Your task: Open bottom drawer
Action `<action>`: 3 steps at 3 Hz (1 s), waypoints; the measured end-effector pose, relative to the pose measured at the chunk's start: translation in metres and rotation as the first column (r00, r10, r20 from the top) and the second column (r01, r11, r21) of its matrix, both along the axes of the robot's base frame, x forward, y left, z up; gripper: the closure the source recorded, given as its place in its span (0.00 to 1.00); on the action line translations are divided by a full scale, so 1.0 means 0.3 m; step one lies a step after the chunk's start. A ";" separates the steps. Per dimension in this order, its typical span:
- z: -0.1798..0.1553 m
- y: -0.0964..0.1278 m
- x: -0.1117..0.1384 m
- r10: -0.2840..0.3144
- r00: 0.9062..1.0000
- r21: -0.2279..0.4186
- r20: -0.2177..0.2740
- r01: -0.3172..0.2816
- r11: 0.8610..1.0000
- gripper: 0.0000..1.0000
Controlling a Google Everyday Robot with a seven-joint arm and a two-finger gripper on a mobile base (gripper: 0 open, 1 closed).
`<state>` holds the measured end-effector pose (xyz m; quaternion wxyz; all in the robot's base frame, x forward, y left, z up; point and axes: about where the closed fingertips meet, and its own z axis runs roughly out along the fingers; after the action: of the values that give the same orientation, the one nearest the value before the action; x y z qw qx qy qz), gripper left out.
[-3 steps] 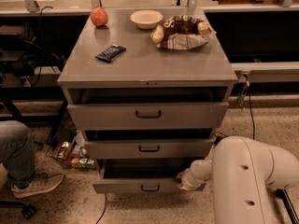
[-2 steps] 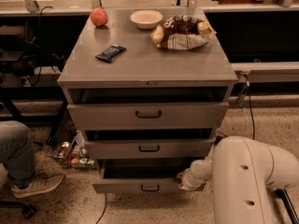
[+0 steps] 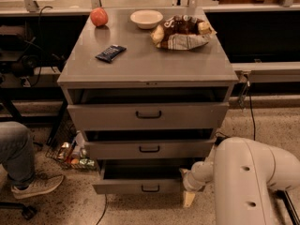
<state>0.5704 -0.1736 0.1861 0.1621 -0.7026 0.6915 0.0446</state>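
Observation:
The bottom drawer [image 3: 122,187] is the slim gray front at the foot of the gray cabinet [image 3: 148,71], with a small black loop handle [image 3: 150,188] at its centre. It stands pulled out some way, further than the two drawers above, and a dark gap shows behind its front. My gripper [image 3: 189,192] is at the end of the white arm [image 3: 248,182] at the lower right. It sits low, against the right end of the bottom drawer's front, right of the handle.
The medium drawer [image 3: 149,149] and the tall top drawer [image 3: 148,115] are each slightly ajar. An apple [image 3: 99,17], a bowl [image 3: 146,18], a chip bag [image 3: 182,32] and a dark snack bar [image 3: 110,53] lie on top. A person's leg and shoe [image 3: 33,185] and floor clutter [image 3: 72,156] are at the left.

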 end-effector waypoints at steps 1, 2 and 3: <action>-0.012 0.005 -0.001 0.002 1.000 -0.002 -0.007 -0.002 1.000 0.00; -0.040 0.016 -0.002 0.006 1.000 -0.008 -0.024 -0.006 1.000 0.00; -0.079 0.014 0.003 -0.009 0.999 -0.014 -0.050 0.008 1.000 0.18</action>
<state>0.5714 -0.1693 0.1623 0.1401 -0.6994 0.6985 0.0568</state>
